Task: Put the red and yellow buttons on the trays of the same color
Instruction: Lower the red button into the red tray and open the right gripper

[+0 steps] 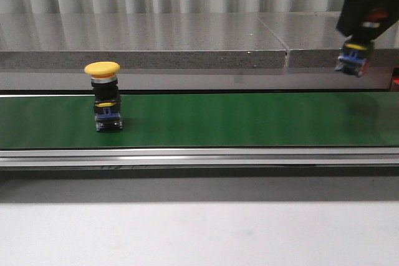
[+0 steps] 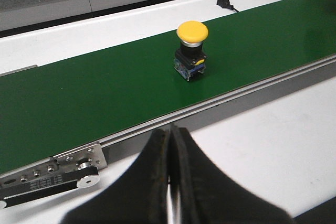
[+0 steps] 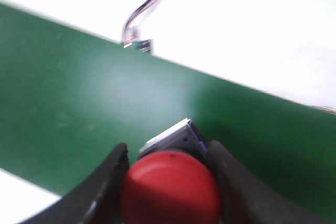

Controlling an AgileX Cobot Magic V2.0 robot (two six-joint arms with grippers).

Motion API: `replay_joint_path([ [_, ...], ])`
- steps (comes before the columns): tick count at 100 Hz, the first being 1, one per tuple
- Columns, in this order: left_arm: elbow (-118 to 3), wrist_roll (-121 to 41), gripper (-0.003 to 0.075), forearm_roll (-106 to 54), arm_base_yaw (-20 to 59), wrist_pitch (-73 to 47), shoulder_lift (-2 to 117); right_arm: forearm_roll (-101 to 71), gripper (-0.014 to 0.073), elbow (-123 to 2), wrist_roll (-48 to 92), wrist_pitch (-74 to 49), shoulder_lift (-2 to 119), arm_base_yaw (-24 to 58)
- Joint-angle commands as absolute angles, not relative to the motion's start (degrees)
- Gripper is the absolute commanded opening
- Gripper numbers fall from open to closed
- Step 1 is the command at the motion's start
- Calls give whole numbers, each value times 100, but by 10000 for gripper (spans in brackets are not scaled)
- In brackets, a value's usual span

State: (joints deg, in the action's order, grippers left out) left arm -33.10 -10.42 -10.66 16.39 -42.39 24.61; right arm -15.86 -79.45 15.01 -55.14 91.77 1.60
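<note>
A yellow button (image 1: 104,96) with a mushroom cap stands upright on the green belt (image 1: 249,119) at the left; the left wrist view shows the yellow button (image 2: 191,48) well ahead of my left gripper (image 2: 170,136), which is shut on nothing over the white table. My right gripper (image 3: 169,153) is shut on the red button (image 3: 170,187), whose grey and blue base points toward the belt. In the front view the right gripper (image 1: 365,26) holds the red button's base (image 1: 353,59) in the air at the far right, above the belt. No trays are in view.
A grey stone ledge (image 1: 143,42) runs behind the belt. The belt's metal rail (image 1: 199,157) lies along the near side, with white table (image 1: 199,235) in front. A small black sensor with a cable (image 3: 139,43) sits at the belt's far edge.
</note>
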Motion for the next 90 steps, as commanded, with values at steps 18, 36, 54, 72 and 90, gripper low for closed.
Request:
replay_joint_path([
  [18, -3467, -1042, -20, -1174, 1686, -3851, 2480, -1248, 58, -8126, 750, -5156, 8657, -1171],
  [36, -3467, -1042, -20, -1174, 1686, -3851, 2480, -1054, 58, -8114, 250, -5096, 8657, -2012],
  [54, -3467, -1042, -20, -1174, 1686, -3851, 2480, -1054, 58, -8114, -40, -4866, 8675, -2680],
  [72, -3467, -1042, -20, -1174, 1686, -3851, 2480, -1054, 58, -8114, -200, -4796, 8821, -3185],
  [90, -3467, -1042, -20, -1174, 1686, -3851, 2480, -1054, 58, -8114, -212, -4613, 9177, -3392],
])
